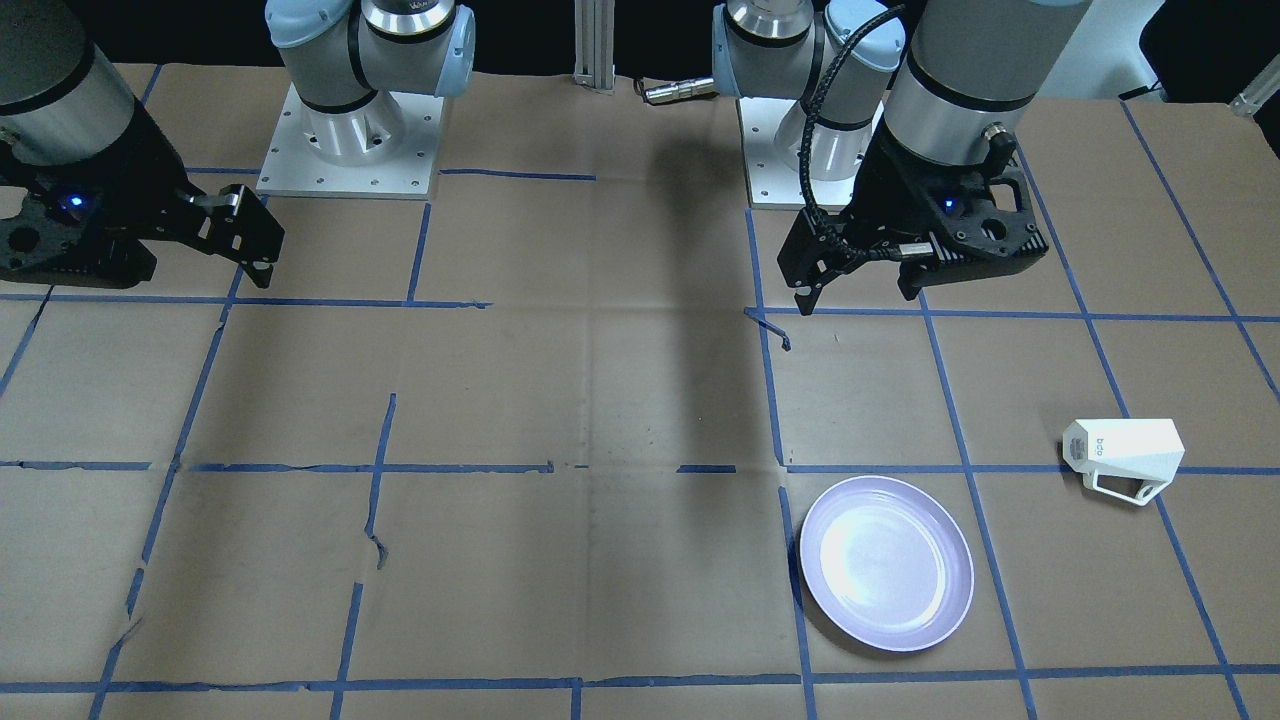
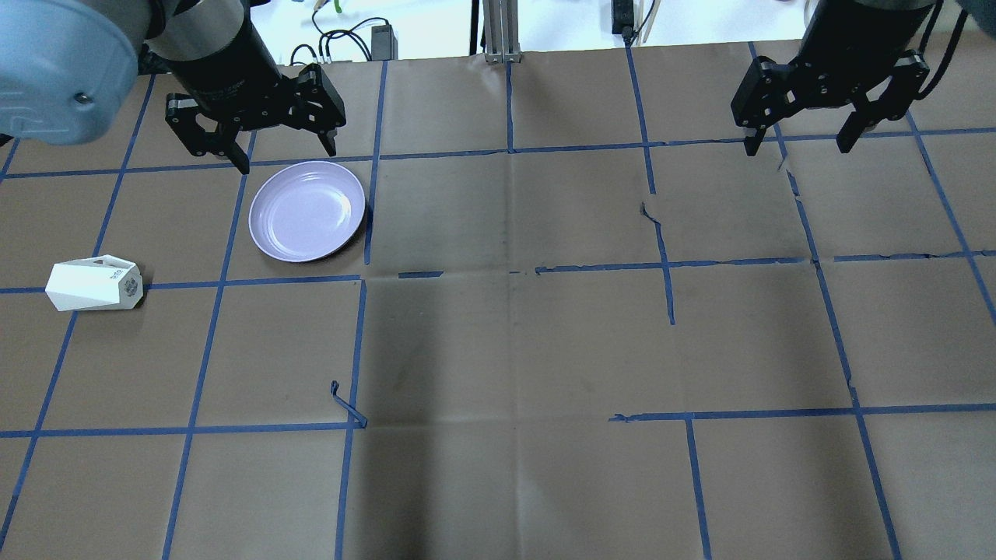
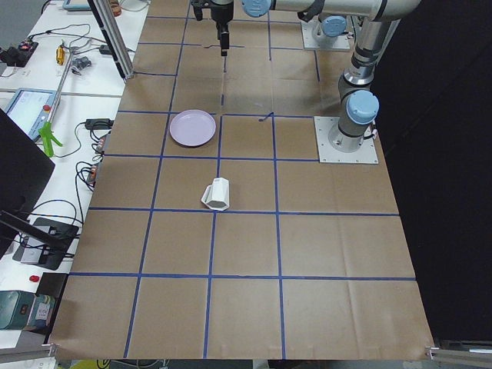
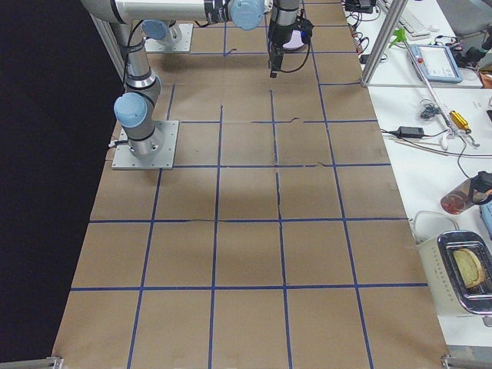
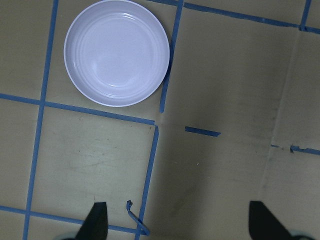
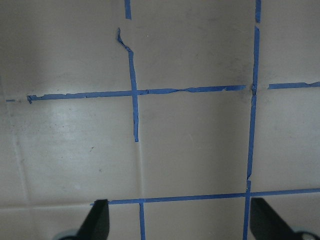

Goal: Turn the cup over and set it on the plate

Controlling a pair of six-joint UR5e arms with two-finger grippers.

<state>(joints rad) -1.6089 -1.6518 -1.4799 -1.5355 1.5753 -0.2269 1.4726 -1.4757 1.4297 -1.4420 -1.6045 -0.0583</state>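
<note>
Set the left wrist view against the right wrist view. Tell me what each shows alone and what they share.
Left wrist only: the plate, empty, and a loose curl of tape. Right wrist only: a torn tape strip, and nothing of the task. Both: taped brown paper, and the view's own gripper, the left gripper and the right gripper, each with fingertips apart. The cup shows in neither.
</note>
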